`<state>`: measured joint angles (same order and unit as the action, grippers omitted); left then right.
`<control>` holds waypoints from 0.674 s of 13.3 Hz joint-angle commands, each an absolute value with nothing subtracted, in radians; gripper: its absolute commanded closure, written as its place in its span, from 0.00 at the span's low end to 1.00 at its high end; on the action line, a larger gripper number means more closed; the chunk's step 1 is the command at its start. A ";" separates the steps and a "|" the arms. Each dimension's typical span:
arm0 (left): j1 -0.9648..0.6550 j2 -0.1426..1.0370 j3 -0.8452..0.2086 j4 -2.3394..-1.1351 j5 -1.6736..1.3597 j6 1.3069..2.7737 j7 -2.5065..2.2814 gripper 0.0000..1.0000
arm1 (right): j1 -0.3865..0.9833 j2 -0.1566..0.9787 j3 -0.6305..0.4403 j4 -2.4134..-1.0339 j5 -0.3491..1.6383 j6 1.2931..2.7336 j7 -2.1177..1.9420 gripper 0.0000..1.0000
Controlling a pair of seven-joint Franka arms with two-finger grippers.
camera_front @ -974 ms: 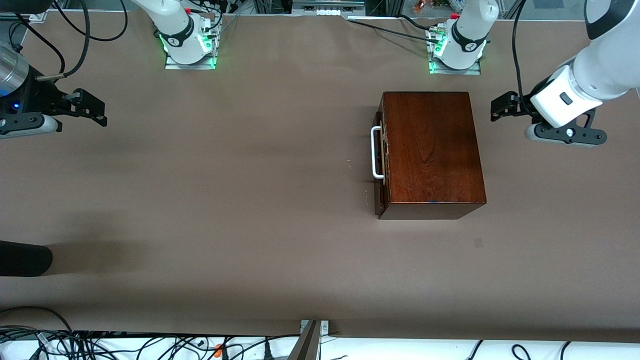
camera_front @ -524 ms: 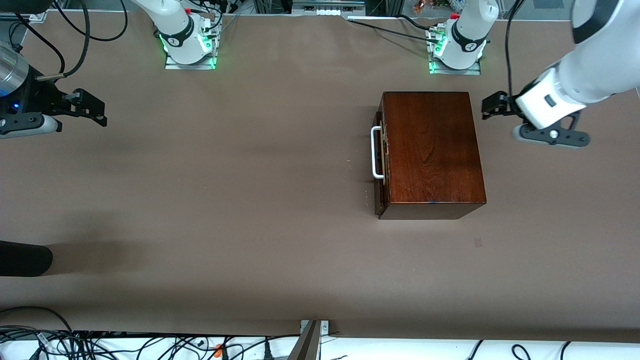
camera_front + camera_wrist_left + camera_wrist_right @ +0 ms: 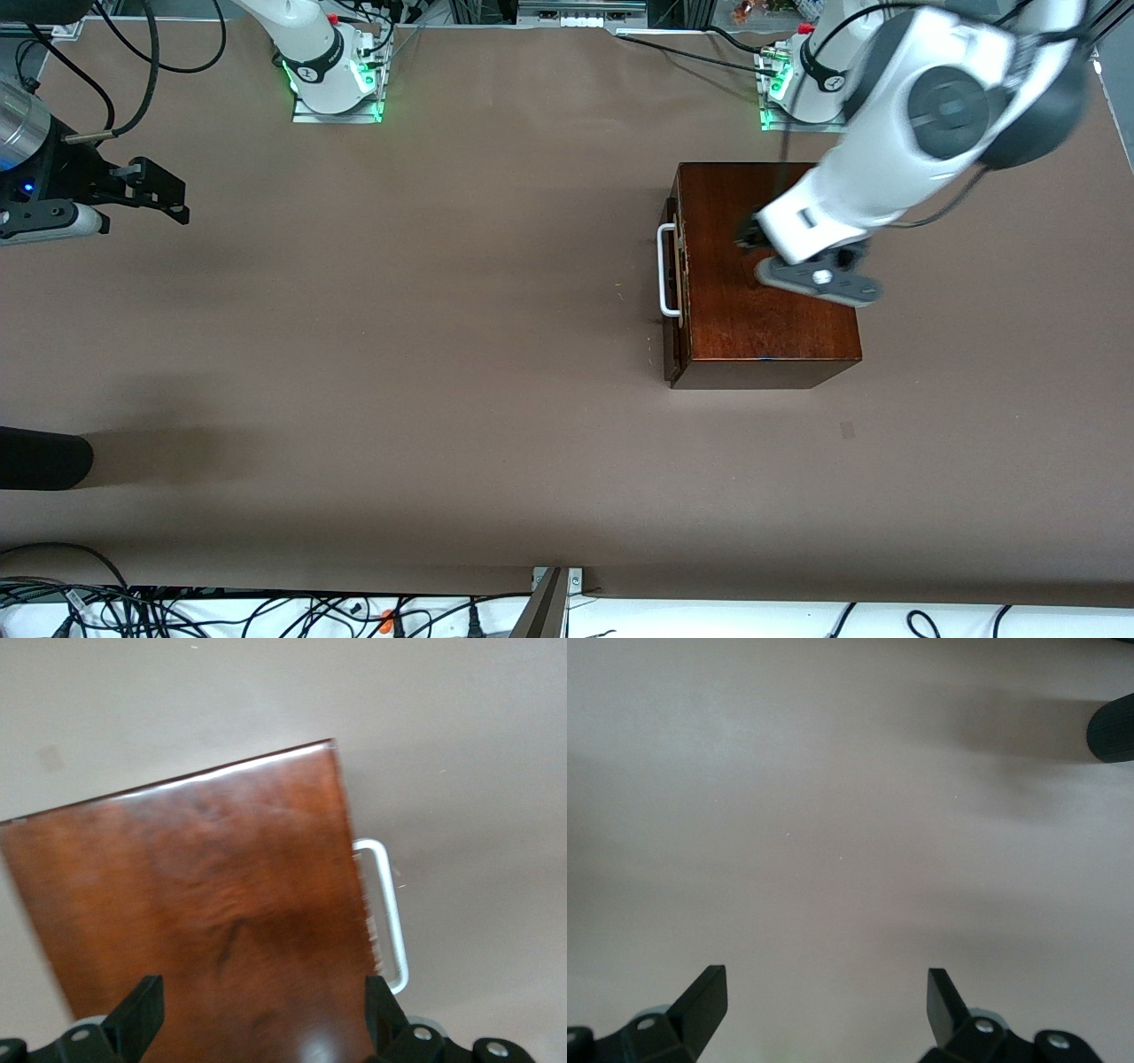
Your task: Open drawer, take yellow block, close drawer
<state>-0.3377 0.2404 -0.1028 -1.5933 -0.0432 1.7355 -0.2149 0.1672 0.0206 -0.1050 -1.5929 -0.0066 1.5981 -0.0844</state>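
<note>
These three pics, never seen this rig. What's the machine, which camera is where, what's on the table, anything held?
Two Franka robot arms are bolted along one table edge. The wide picture comes from a high camera facing them; the other two come from cameras on each arm's wrist. On the brown table stands a wooden box whose drawer, with a white handle, is shut. The left claw hangs open over the box top, holding nothing. The right claw waits, open and empty, over bare table at the right arm's end. No yellow block is visible.

robot lab | two arm bases (image 3: 332,75) bolted to brown-covered table (image 3: 399,354), green status lights | loose cables (image 3: 177,607) along table edge | aluminium framing (image 3: 576,13) near the bases
</note>
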 commanded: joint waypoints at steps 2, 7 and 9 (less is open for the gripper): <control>-0.500 0.356 -0.094 -1.499 0.052 1.742 -0.440 0.00 | 0.156 0.028 -0.097 -1.572 -0.017 1.591 -0.084 0.00; -0.609 0.469 -0.092 -1.493 0.083 1.848 -0.577 0.00 | 0.156 0.028 -0.097 -1.572 -0.017 1.591 -0.084 0.00; -0.643 0.497 -0.092 -1.494 0.174 1.867 -0.645 0.00 | 0.156 0.028 -0.097 -1.572 -0.017 1.591 -0.084 0.00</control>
